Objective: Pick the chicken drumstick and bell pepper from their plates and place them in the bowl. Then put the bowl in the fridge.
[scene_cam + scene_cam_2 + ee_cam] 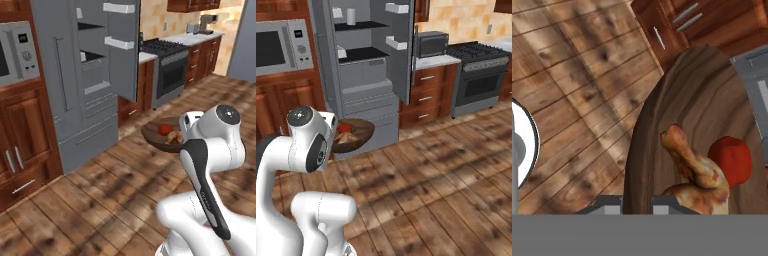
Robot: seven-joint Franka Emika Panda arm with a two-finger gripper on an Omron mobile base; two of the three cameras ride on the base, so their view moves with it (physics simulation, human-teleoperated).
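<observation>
My gripper (637, 206) is shut on the near rim of the dark wooden bowl (702, 105), which it holds level above the floor. In the bowl lie the golden-brown chicken drumstick (692, 167) and the red bell pepper (732, 160), touching each other. From the base, the bowl (151, 134) juts out left of my wrist, with the bell pepper (164, 129) and drumstick (174, 137) inside. The grey fridge (75, 100) stands ahead with its right door (123, 50) swung open and dark shelves (358, 54) showing. The bowl (363, 135) hangs a short way in front of the fridge's lower drawers. The plates are out of view.
A steel microwave (15, 55) sits in wood cabinets left of the fridge. To the right are a black stove (481, 75), a small counter oven (431, 44) and drawers (426, 95). Wooden floor (100, 190) lies open between me and the fridge.
</observation>
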